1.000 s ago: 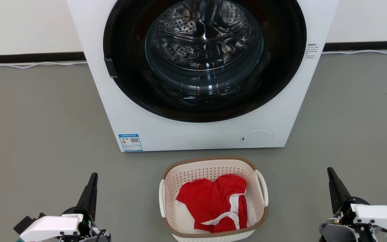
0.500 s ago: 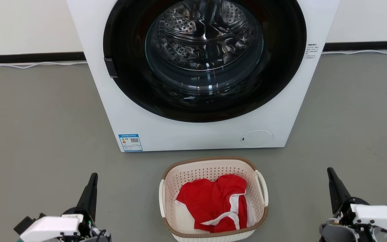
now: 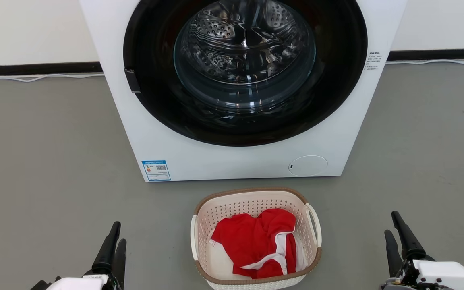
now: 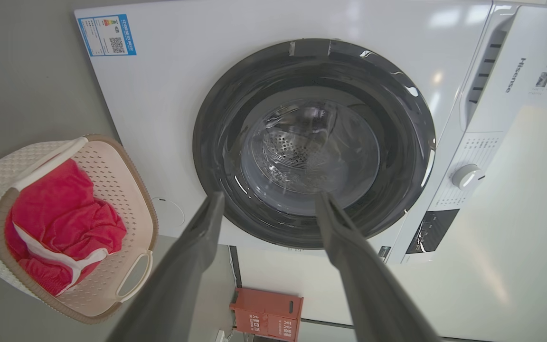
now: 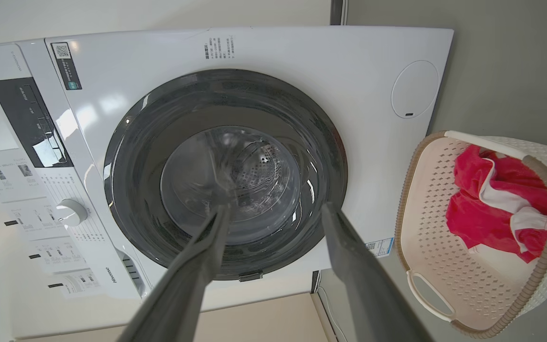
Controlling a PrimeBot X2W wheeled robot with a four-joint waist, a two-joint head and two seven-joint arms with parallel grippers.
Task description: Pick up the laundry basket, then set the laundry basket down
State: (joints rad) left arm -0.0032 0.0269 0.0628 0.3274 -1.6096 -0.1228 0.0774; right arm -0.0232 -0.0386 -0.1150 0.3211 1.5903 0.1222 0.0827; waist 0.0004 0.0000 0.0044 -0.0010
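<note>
The laundry basket stands on the grey floor just in front of the washer, cream-white and perforated, with a brown rim and white loop handles. A red garment with white trim lies in it. My left gripper is at the lower left, well to the basket's left, open and holding nothing. My right gripper is at the lower right, equally far from the basket, open too. In the left wrist view the open left gripper points at the washer door with the basket off to one side. The right wrist view shows the right gripper and the basket likewise.
A white front-loading washer with its round dark glass door shut stands right behind the basket. White cables run along the wall base. A small red box sits beside the washer. Bare grey floor lies either side of the basket.
Both grippers have dropped lower in the head view, and each now shows two separate fingers where one showed before. The basket and garment have not moved.
</note>
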